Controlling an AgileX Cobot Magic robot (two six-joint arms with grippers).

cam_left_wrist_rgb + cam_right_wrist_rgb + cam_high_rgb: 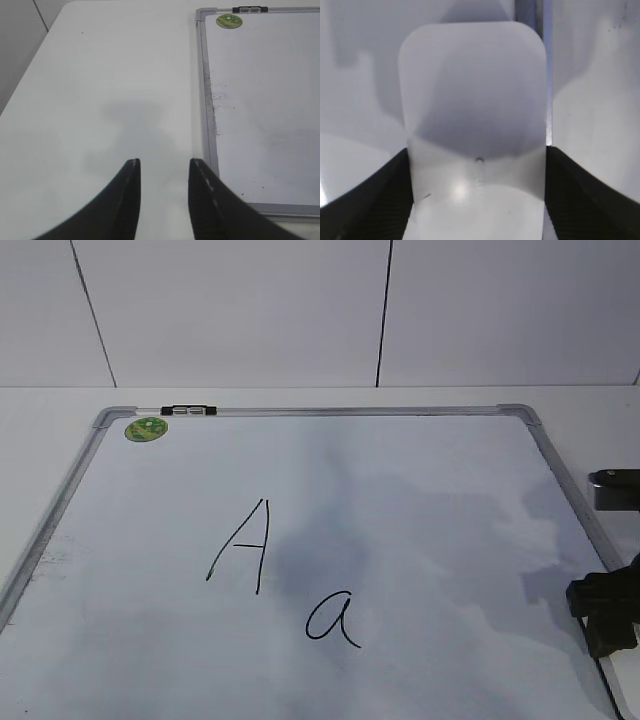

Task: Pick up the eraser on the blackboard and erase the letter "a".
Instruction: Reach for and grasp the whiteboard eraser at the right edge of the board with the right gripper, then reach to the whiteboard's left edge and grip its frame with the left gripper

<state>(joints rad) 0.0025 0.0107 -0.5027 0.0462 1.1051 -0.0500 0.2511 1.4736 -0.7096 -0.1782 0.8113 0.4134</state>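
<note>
1. Our right gripper (477, 195) has its two dark fingers (365, 200) on either side of the eraser (472, 100), about to close on its long sides at the near end. We judge it still closing on the block, though the view does not show whether the block is lifted or lies on the board.

2. The grip across the narrow width makes sense: the fingers span the short dimension, and the flat bottom stays free to face the board for wiping.

3. The eraser's long axis runs straight away from the wrist camera, rounded far corners pointing forward, in line with the gripper's reach. Its white top faces the camera; the underside is hidden.

4. In the exterior view the right gripper (605, 605) sits at the right edge of the blackboard (555, 480), beside the frame — the eraser itself is not distinguishable there, so it sits at that right-hand margin.

5. The letter "a" (333, 618) lies toward the near middle of the board, well apart from the gripper and to its left, with the capital "A" (242, 545) just up and left of it. The wipe must stay off the "A".

6. Our left gripper (162, 195) hangs released and empty over the bare table (100, 90), just beside the board's left frame — clear of the work. The green magnet (146, 428) and clip (188, 410) sit at the far left corner.
</note>
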